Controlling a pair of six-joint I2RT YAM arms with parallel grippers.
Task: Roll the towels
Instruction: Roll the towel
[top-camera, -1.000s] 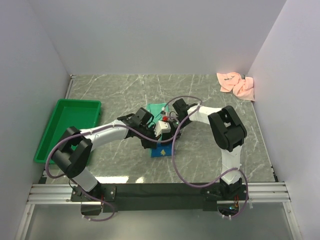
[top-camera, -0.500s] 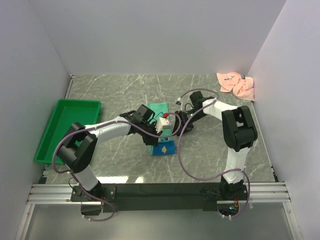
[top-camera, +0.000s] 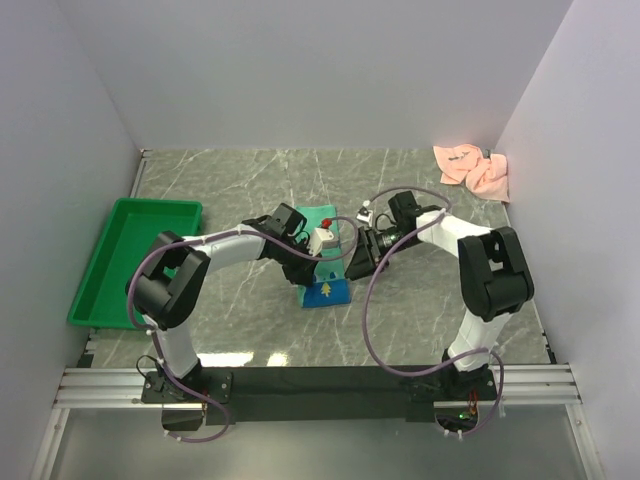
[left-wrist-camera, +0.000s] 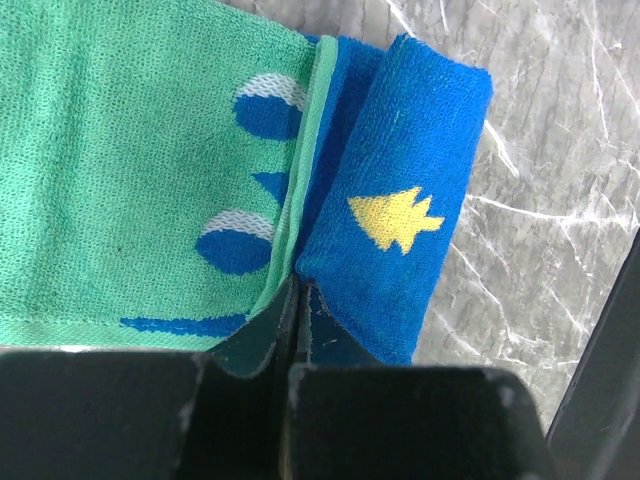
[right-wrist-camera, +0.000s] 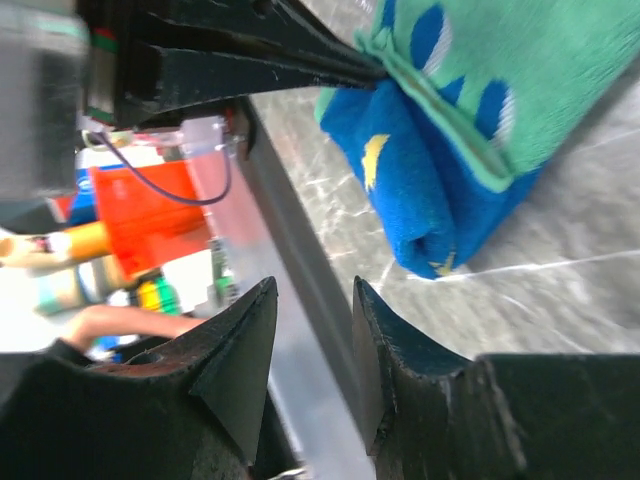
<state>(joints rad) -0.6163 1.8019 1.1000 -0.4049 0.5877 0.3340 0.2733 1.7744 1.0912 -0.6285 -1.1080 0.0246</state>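
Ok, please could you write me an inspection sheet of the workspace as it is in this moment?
Surface: grey marbled table, no spills seen.
Job's things: teal and blue towel at centre, blue end partly rolled; pink towel crumpled in far right corner.
Clutter: green tray at left, nothing seen inside.
Grippers: left gripper shut on the teal towel's edge; right gripper open, holding nothing.
Cables: purple cables loop loose off both arms.
Surroundings: white walls on three sides.
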